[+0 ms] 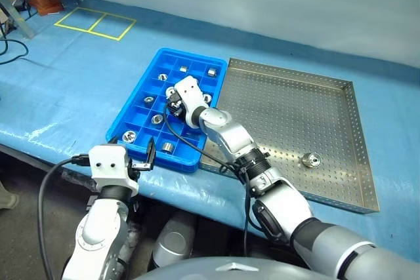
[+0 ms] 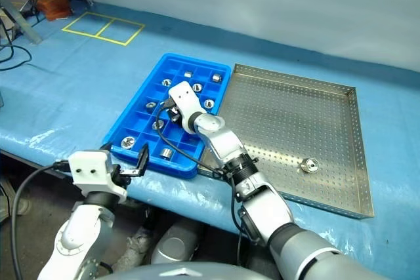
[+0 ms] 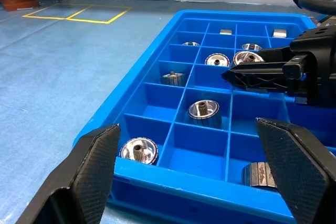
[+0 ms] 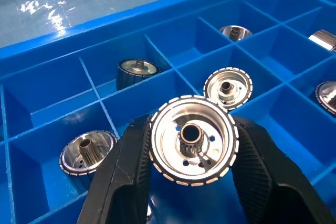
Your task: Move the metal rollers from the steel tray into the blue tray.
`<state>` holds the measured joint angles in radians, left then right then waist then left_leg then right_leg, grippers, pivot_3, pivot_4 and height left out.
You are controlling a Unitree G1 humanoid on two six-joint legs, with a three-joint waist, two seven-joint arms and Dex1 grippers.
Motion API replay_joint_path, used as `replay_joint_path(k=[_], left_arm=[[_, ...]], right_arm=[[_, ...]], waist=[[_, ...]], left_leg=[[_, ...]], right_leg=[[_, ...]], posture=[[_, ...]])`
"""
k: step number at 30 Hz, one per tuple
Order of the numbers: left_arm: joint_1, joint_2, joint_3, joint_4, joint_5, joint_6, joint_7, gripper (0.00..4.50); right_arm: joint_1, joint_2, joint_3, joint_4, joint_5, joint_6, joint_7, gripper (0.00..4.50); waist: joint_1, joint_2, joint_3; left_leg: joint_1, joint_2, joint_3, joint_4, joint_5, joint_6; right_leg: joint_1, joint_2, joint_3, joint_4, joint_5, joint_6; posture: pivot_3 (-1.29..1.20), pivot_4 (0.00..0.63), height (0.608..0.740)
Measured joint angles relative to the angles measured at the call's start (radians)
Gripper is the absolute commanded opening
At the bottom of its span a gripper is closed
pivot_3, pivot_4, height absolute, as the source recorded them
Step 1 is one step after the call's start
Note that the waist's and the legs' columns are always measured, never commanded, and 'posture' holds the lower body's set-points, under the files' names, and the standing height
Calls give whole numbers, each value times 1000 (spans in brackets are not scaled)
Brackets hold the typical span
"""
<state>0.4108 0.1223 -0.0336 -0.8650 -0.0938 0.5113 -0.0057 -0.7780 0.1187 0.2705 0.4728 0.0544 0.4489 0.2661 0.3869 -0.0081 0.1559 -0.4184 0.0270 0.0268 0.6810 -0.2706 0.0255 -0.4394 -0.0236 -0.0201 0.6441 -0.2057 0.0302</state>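
Over blue tray (image 1: pixel 141 106) grid | right gripper (image 4: pixel 191 156) clamps ribbed shiny roller (image 4: pixel 192 139) | left gripper (image 3: pixel 194 174) spread wide

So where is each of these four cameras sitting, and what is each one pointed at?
Left and right eye views: on the head, looking down at the blue tray and steel tray; both arms show.
Left wrist view: on the left arm, looking across the blue tray between its own open left pincer.
Right wrist view: on the right arm, its right pincer around a roller above the compartments.
Shared: all show the blue tray; the left wrist view also catches the right pincer.
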Motion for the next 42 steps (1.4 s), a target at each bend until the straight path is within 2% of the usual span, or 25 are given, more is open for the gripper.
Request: replay_joint_path(k=[5,10,15,22,27,36,42], left_arm=[[-28,10,-8,18,-7,0,-42,4500],[-100,43,-9,59,-41,9,-102,4500],[-262,95,-10,142,-92,67,-189,4500],[-506,157,-106,342,-125,99,-341,4500],[-668,148,-212,539,-102,62,-423,4500],[-868,58,-325,882,-40,-79,-535,4500],[-989,-45,-357,1159,-2,-223,-591,4500]], right_arm=[[60,-27,-5,-132,0,65,12,4463],[138,-65,-31,-339,13,160,8,4486],[245,-153,-96,-638,23,282,-26,4486],[424,-250,-205,-931,-7,455,-110,4486],[533,-267,-249,-1105,-9,557,-145,4486],[703,-222,-237,-1302,-4,676,-193,4486],[733,-193,-199,-1340,4,696,-210,4486]], waist=[[-12,0,0],[-44,0,0],[-112,2,-1],[-311,2,-1],[-409,2,-1],[-455,2,-1],[-471,2,-1]], left_leg=[[0,0,0,0,0,0],[0,0,-2,1,0,0],[2,-2,-5,3,0,0],[7,-2,-6,3,0,0],[10,0,-5,1,0,0],[11,-1,-1,3,0,2],[13,-2,3,3,0,4]], right_leg=[[0,0,0,0,0,0],[1,0,-2,0,0,0],[7,-1,-5,-1,0,-1],[11,-2,-4,0,3,-5],[10,1,3,3,3,-6],[10,-1,10,2,2,3],[10,-1,14,2,4,5]], posture=[[399,150,740],[283,150,740],[133,150,740],[-37,150,740],[-105,150,740],[-183,150,740],[-216,150,740]])
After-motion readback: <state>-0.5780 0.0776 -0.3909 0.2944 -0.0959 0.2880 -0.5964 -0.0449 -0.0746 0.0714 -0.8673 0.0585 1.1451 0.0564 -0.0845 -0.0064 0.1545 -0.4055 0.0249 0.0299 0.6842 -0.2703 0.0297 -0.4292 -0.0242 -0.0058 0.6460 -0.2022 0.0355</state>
